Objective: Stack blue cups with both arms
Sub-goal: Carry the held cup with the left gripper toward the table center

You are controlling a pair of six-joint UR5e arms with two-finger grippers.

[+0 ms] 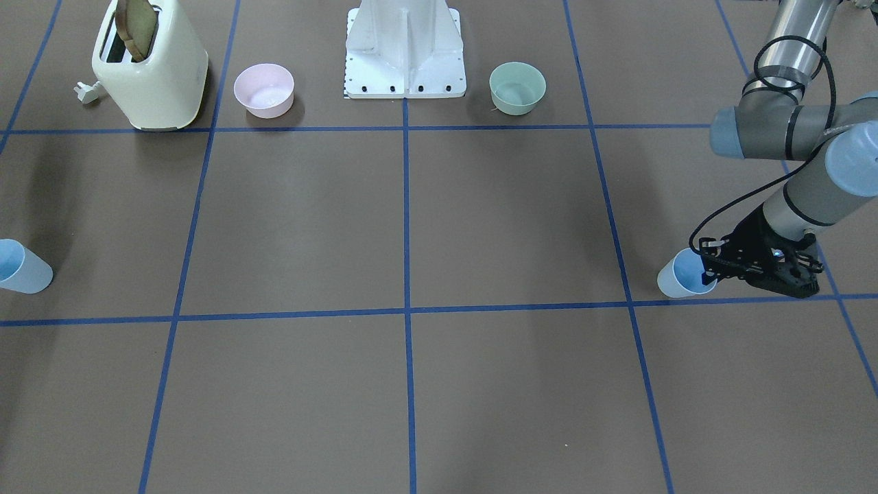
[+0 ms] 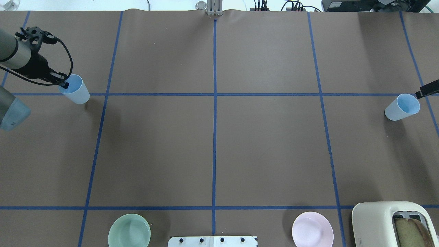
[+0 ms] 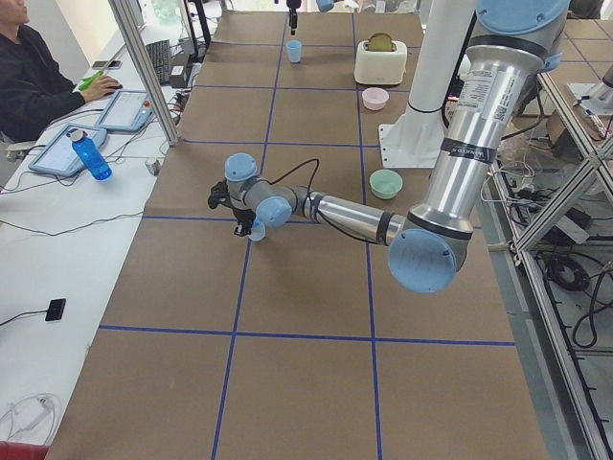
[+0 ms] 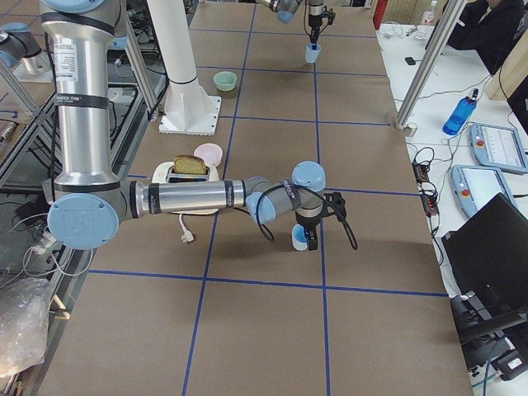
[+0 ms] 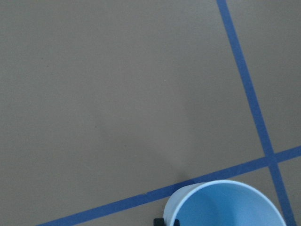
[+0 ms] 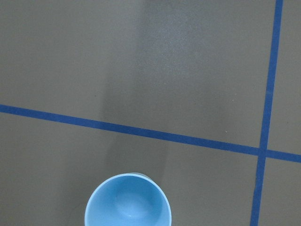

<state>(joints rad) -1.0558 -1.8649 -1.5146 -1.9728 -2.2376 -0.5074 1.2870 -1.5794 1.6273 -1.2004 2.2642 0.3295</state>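
Two pale blue cups stand upright at opposite ends of the table. The left-end cup [image 2: 77,92] also shows in the front view [image 1: 675,281] and the left wrist view [image 5: 225,207]. My left gripper [image 2: 63,83] [image 1: 706,273] sits at its rim, fingers close together on the wall, one inside. The right-end cup [image 2: 401,107] [image 1: 24,269] fills the bottom of the right wrist view [image 6: 127,202]. My right gripper [image 2: 425,91] is above that cup's rim. I cannot tell whether it is open or shut.
A cream toaster [image 1: 154,68] with bread, a pink bowl [image 1: 264,89], the white base pedestal [image 1: 405,55] and a green bowl [image 1: 517,87] line the robot's side. Blue tape lines grid the brown table. An operator [image 3: 29,77] sits beyond the far edge.
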